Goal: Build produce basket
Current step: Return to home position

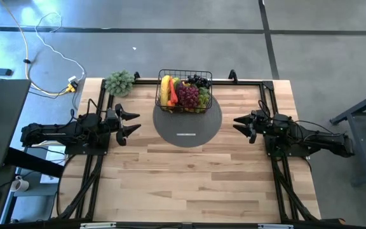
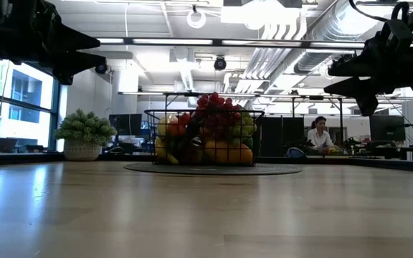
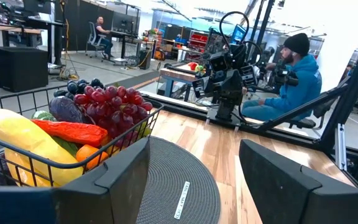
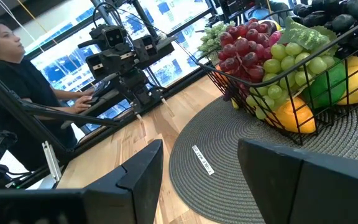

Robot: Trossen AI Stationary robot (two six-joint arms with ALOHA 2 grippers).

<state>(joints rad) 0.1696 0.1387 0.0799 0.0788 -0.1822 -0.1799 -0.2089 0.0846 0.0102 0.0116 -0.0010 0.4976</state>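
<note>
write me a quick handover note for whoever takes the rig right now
Left gripper: open, empty, pulled back at the left side of the table.
Right gripper: open, empty, pulled back at the right side.
Basket: on the far part of the round mat, heaped with produce: banana, red, green and dark grapes, chili.
Leafy bunch: outside the basket, at the far edge.
Done: no loose produce shows on the table.
Left: probably only parking the arms.
</note>
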